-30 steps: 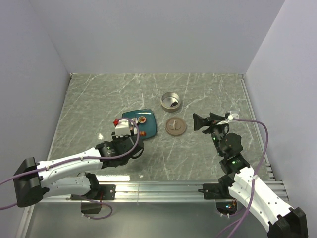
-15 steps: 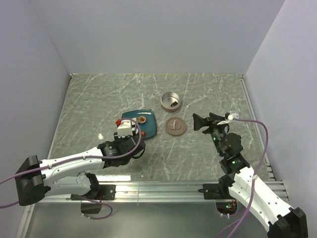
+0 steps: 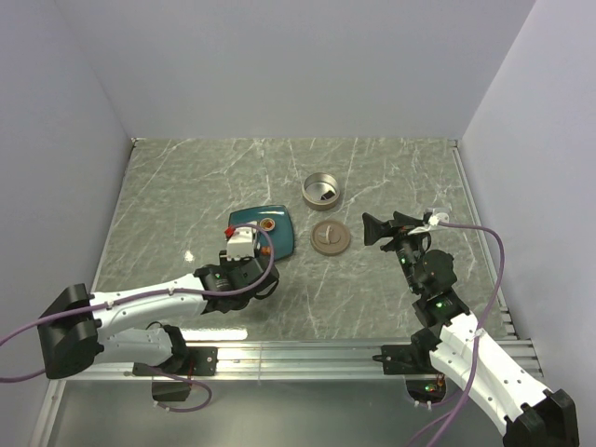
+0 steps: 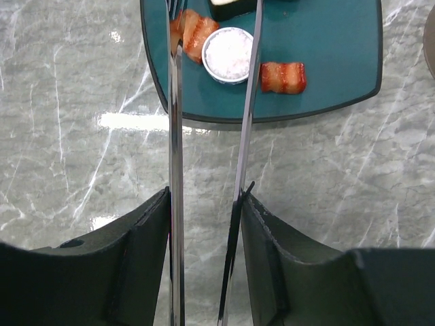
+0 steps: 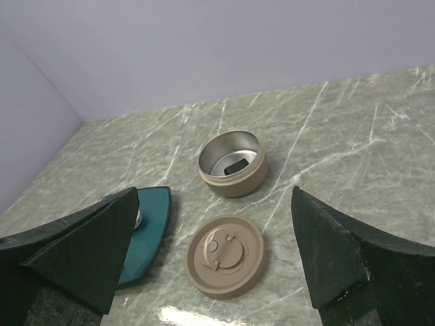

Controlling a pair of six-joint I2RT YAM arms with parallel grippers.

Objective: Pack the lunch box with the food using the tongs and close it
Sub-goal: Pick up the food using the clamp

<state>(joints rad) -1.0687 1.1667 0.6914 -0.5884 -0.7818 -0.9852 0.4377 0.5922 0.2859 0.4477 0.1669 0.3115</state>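
Grey-green marbled table (image 3: 186,186), pale walls on three sides. Left gripper (image 4: 204,207) is half closed on the tongs (image 4: 175,170), which reach over the teal plate (image 4: 340,68); their far ends run out of frame. Food (image 4: 228,54) lies on the plate: a white round, orange pieces, one dark item cropped. Right gripper (image 5: 214,241) is fully open and empty, near the lid (image 5: 225,256). Lunch box (image 5: 232,163) stands open beyond the lid; a dark shape inside cannot be identified.

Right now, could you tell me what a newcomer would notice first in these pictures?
The left gripper grips the tongs, whose arms reach over the teal plate left of centre, a white round of the food showing between them. Beyond the plate's right side the lunch box stands open, its lid lying nearer the arms, the open right gripper facing both.
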